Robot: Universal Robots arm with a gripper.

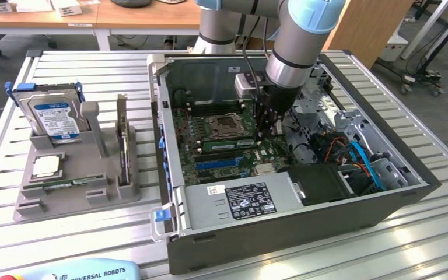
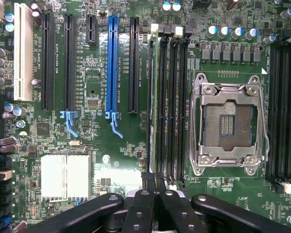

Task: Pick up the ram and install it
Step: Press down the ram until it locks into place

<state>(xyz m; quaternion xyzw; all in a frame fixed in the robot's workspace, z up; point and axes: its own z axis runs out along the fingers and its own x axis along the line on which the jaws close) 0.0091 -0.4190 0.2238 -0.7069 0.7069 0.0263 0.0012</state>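
Note:
The ram (image 1: 226,142) stands on edge in the motherboard's memory slot beside the empty processor socket (image 1: 228,124), inside the open computer case (image 1: 286,233). In the wrist view the ram (image 2: 153,107) is a thin green-grey edge in the slot farthest from the socket (image 2: 228,124). My gripper (image 1: 265,135) reaches down into the case over one end of that stick. Its black fingers (image 2: 148,208) are pressed together, and the gripper (image 2: 154,182) sits right at the stick's end. Whether the tips touch the stick I cannot tell.
A grey holder (image 1: 76,198) at the exterior view's left carries a blue-labelled hard drive (image 1: 53,116), a square silver chip (image 1: 46,166), an upright board (image 1: 121,134) and a thin green strip (image 1: 59,185). Blue and orange cables (image 1: 364,160) crowd the case's right side. Expansion slots (image 2: 111,68) lie beside the memory slots.

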